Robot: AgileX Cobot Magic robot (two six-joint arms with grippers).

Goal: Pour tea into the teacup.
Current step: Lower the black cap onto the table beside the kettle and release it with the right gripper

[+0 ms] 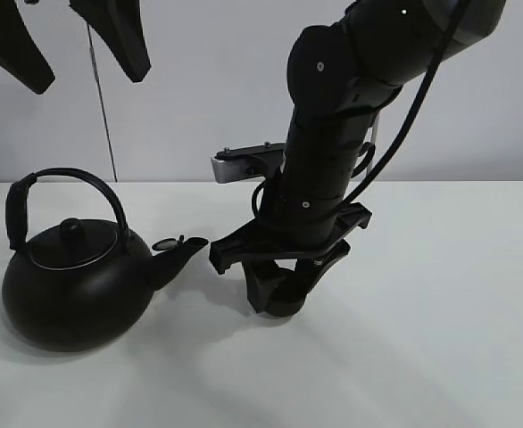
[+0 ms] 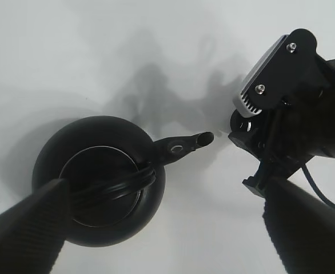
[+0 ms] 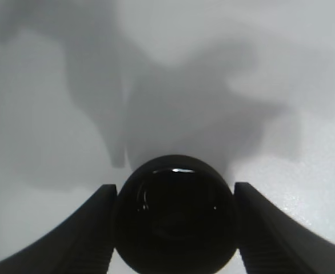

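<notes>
The small black teacup [image 3: 176, 222] stands on the white table, pressed between the two fingers [image 3: 93, 234] of my right gripper [image 3: 175, 191], which is shut on it. From above, that gripper [image 1: 284, 290] reaches down near the table's middle, and the teacup [image 1: 286, 308] is mostly hidden between its fingers. To its left sits the big round black teapot [image 1: 74, 285], its spout [image 1: 177, 257] pointing at the cup from a short gap away. My left gripper [image 1: 87, 76] hangs open high above the teapot [image 2: 99, 177], holding nothing, with the arched handle [image 2: 113, 185] below its spread fingers [image 2: 24, 228].
The white table [image 1: 440, 339] stretches bare to the right and front of the cup. The right arm's wrist and camera mount [image 2: 293, 114] stand close to the teapot's spout tip [image 2: 204, 138]. A plain wall lies behind the table.
</notes>
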